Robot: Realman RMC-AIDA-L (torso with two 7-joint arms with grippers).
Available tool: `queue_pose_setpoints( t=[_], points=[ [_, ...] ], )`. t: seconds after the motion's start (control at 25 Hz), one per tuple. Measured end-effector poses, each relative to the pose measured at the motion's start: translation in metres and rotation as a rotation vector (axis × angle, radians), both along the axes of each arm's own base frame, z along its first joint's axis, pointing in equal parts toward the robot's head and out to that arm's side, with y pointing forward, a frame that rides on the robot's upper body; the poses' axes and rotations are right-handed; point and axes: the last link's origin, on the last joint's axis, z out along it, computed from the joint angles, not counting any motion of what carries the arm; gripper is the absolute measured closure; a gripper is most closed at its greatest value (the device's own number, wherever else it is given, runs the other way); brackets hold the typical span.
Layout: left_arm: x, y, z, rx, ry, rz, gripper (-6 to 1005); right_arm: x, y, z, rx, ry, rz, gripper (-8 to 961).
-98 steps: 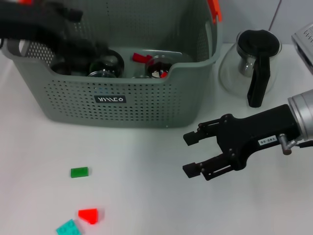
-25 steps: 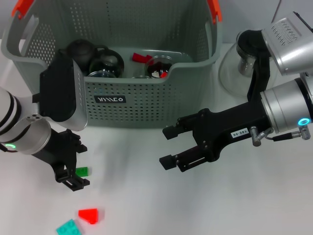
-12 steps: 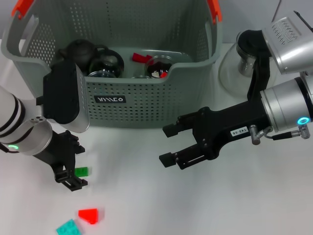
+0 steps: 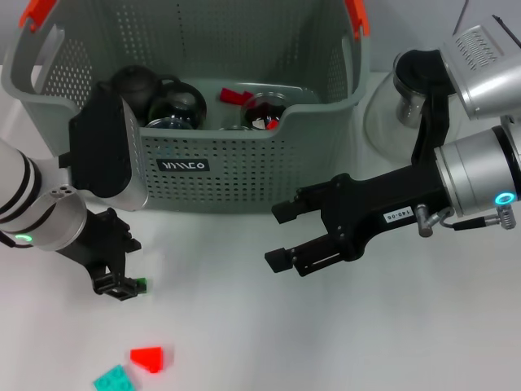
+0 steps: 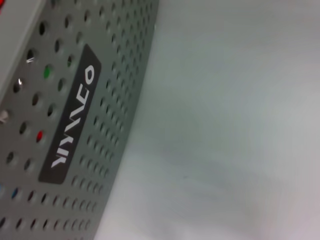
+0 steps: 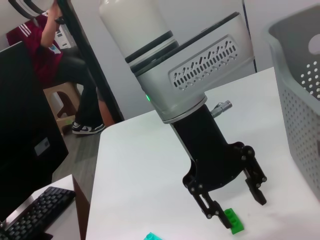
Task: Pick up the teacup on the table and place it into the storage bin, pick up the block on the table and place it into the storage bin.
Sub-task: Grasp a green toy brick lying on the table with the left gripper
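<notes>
My green block flat on the white table at seven o'clock, grey-green perforated storage bin upright at twelve, dark teacup inside it

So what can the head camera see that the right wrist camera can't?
Only the head view shows inside the bin, where dark teapots and glass cups sit, plus the glass pot, the red block and the right gripper, open above the bare table.

Only the right wrist view shows the room behind: a seated person and a keyboard.

Both show the left gripper open, low by the green block, and part of the bin.
</notes>
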Motion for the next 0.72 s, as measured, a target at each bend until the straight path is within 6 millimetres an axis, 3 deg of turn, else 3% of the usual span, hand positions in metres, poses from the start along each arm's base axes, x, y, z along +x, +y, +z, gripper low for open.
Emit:
queue_pose_setpoints(
  t=[0.72],
  points=[
    [-0.0057,-0.0069,-0.0055,-0.037,0.021,0.020,384,0.0011,-0.0002,-0.0012,0.002,0.001,-0.001,101]
  ],
)
